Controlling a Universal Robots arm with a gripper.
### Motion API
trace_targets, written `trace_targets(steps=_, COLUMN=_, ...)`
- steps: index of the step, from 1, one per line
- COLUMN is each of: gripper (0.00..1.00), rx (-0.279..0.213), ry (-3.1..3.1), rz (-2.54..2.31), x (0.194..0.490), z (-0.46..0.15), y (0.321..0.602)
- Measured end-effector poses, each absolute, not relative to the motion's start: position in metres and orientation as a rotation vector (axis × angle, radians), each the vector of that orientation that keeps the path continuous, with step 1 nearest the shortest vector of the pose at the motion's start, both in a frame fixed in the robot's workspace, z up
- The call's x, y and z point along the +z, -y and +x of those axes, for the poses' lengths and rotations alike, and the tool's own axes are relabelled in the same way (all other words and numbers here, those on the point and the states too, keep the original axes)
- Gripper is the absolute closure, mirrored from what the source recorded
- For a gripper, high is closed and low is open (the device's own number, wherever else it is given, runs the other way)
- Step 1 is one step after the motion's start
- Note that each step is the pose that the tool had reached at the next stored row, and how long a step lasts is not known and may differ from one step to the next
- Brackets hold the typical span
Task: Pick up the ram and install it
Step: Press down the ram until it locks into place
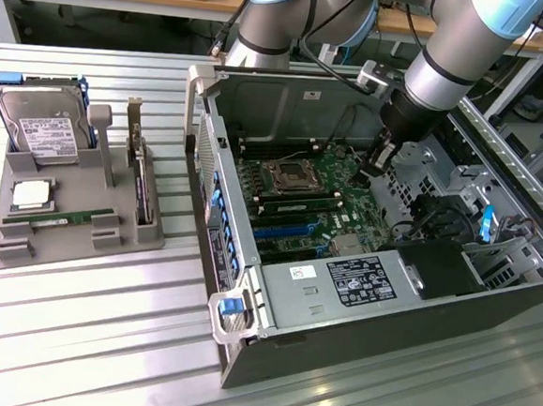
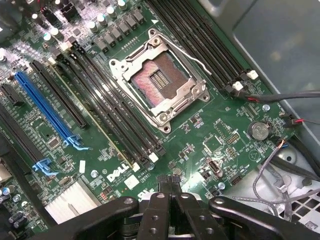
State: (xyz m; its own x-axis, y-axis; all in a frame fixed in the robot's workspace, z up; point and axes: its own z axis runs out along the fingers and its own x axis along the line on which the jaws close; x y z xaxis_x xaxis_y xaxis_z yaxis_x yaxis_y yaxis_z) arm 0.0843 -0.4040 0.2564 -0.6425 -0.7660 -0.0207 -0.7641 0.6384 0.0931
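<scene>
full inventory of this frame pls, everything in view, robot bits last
tray: 1, grey, on the table at the exterior view's left
hard drive: 1, silver in a blue bracket, upright at the tray's back
processor chip: 1, silver, flat in the tray
ram in tray: 1, green, standing on its long edge at the tray's front
expansion card: 1, dark with metal bracket, upright in the tray
computer case: 1, grey, open, beside the tray
motherboard: 1, green, inside the case
processor socket: 1, silver, empty, mid-board
ram in slot: 1, green, next to the socket
table: 1, silver, slatted
arm: 1, grey and blue, reaching into the case
claw: 1, black, shut, empty, over the motherboard
</scene>
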Motion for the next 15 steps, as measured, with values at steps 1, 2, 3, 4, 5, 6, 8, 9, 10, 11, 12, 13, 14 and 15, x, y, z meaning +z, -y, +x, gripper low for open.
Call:
trace_targets(steps=1, gripper=0.90, rx=-0.146, ry=2.832, rz=1.304, x=0.2563, z=0.0843, y=0.4040)
trace_targets(steps=2, gripper=0.90, rx=-0.146, ry=2.836, rz=1.296, x=0.2562, z=0.0843, y=0.4040)
trace_targets(steps=3, gripper=0.90, rx=-0.146, ry=2.842, rz=1.285, x=0.2561, z=0.0843, y=0.4040)
trace_targets(steps=4, gripper=0.90, rx=-0.146, ry=2.850, rz=1.268, x=0.2560, z=0.0843, y=0.4040)
trace_targets(steps=5, gripper=0.90, rx=-0.146, ry=2.856, rz=1.255, x=0.2559, z=0.0844, y=0.4040)
trace_targets(steps=6, gripper=0.90, rx=-0.147, ry=2.865, rz=1.236, x=0.2558, z=0.0843, y=0.4040)
trace_targets(steps=8, gripper=0.90, rx=-0.147, ry=2.874, rz=1.216, x=0.2557, z=0.0843, y=0.4040)
trace_targets(steps=9, gripper=0.90, rx=-0.147, ry=2.882, rz=1.199, x=0.2555, z=0.0843, y=0.4040)
trace_targets(steps=10, gripper=0.90, rx=-0.147, ry=2.888, rz=1.187, x=0.2554, z=0.0844, y=0.4040)
trace_targets(steps=11, gripper=0.90, rx=-0.147, ry=2.894, rz=1.172, x=0.2553, z=0.0843, y=0.4040)
trace_targets(steps=12, gripper=0.90, rx=-0.147, ry=2.899, rz=1.161, x=0.2553, z=0.0843, y=0.4040)
trace_targets(steps=13, gripper=0.90, rx=-0.147, ry=2.903, rz=1.152, x=0.2552, z=0.0843, y=0.4040)
trace_targets(steps=14, gripper=0.90, rx=-0.148, ry=2.914, rz=1.127, x=0.2550, z=0.0843, y=0.4040)
trace_targets(steps=15, gripper=0.90, rx=-0.148, ry=2.921, rz=1.109, x=0.2549, z=0.0843, y=0.4040)
